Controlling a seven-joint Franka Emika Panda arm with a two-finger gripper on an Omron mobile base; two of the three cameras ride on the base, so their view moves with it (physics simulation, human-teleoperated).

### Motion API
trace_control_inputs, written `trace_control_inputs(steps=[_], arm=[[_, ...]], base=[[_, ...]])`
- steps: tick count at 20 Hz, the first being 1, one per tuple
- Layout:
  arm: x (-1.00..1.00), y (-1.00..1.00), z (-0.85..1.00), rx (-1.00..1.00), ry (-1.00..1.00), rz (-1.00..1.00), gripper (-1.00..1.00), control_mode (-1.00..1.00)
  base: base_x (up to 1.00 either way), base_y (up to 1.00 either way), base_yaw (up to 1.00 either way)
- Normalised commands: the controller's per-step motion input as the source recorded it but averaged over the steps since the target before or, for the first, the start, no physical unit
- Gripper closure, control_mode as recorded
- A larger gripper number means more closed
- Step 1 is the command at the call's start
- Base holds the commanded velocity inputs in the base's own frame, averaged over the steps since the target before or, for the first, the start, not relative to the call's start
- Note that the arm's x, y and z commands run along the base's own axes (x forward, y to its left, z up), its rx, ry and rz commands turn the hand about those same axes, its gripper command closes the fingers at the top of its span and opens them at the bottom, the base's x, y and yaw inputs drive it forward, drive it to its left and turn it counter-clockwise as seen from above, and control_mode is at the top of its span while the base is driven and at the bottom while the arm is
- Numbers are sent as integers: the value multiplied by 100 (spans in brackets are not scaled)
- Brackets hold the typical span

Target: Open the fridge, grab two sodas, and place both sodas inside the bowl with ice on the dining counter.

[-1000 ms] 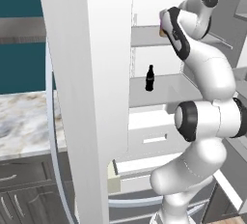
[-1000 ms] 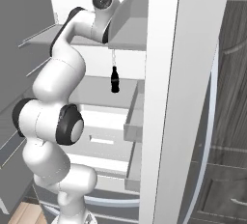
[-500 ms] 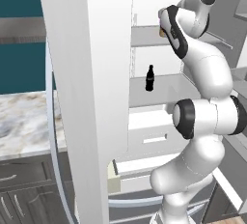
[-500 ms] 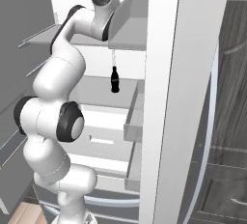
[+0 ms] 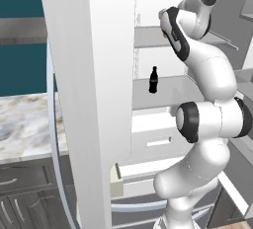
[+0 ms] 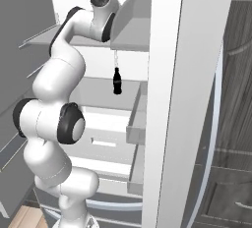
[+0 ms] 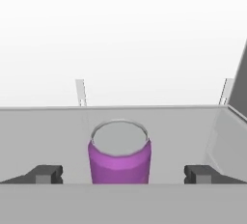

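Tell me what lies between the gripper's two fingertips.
In the hand view the purple can stands upright on the grey fridge shelf, midway in the open gripper, touching neither fingertip.

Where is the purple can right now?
In the hand view, the purple can stands upright on a grey fridge shelf, centred between the open gripper's fingertips, not yet gripped.

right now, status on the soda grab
Gripper open, tips either side of purple can, not gripping. Dark bottle upright on lower shelf. Fridge door open, nothing blocking the can.
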Motion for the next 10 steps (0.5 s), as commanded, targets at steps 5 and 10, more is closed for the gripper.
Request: trace_control_inputs(steps=[5, 10], arm=[[12, 0, 0, 0, 0, 0, -100, -100], [18, 0, -2, 0, 0, 0, -100, -100]], base=[[0, 0, 0], [0, 0, 0]])
